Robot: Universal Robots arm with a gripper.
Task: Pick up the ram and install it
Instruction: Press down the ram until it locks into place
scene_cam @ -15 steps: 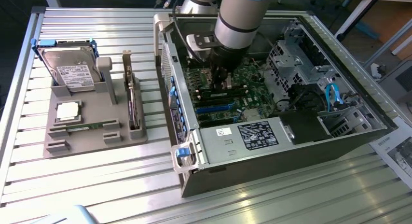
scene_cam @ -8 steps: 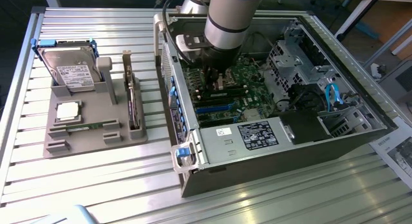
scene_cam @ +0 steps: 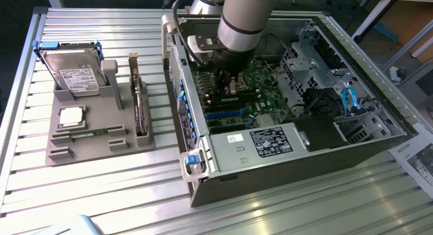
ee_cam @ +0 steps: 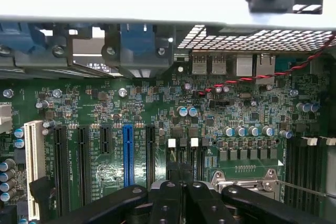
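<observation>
occupying the table's (scene_cam: 101,184) exterior-view right half, the open computer case (scene_cam: 352,144) contains the arm's gripper (ee_cam: 178,195), fingers together over the motherboard (ee_cam: 157,114). the ram (scene_cam: 88,133) lies in the grey holder (scene_cam: 95,149) near that view's left edge.

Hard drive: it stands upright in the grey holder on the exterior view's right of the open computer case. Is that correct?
Not quite. In the exterior view, the hard drive stands upright in the grey holder, but that holder sits on the exterior view's left of the open computer case, not its right.
</observation>
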